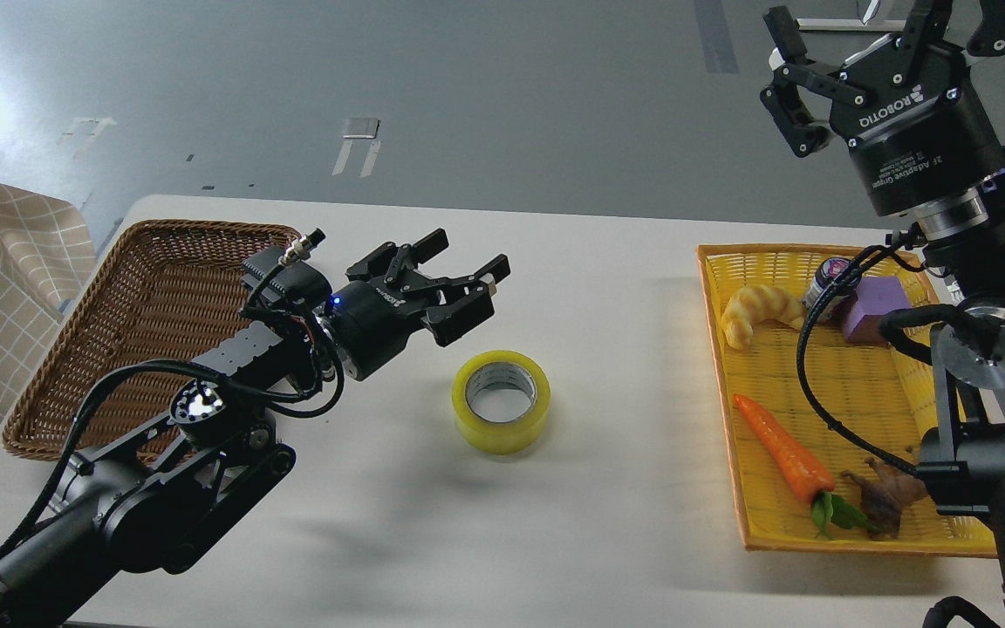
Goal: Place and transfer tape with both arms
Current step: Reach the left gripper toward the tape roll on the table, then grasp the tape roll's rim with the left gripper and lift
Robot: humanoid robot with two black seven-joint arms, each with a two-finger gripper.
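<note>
One wide roll of translucent yellow packing tape with a grey-white core lies flat on the white table, its hole facing up, roughly midway between the two baskets and touching neither; nothing grips it.

Two black jointed arms are in view; the left gripper hangs just above and to the left of the roll, its two fingers spread apart and empty; the right gripper is raised high at the upper right, well apart from the roll, its fingers also splayed with nothing between them, though the tips on one side are cut off by the top edge.

Two baskets stand on the table; one brown woven wicker basket at the left, partly hidden by the left arm; one yellow woven tray at the right, its right side partly covered by the right arm.

In the tray: one pale yellow croissant; one orange carrot with green leaves; one purple block; one small dark jar, half hidden behind a cable; one brown lumpy thing, too unclear to name.

One checked beige cloth is cut off at the left edge.
</note>
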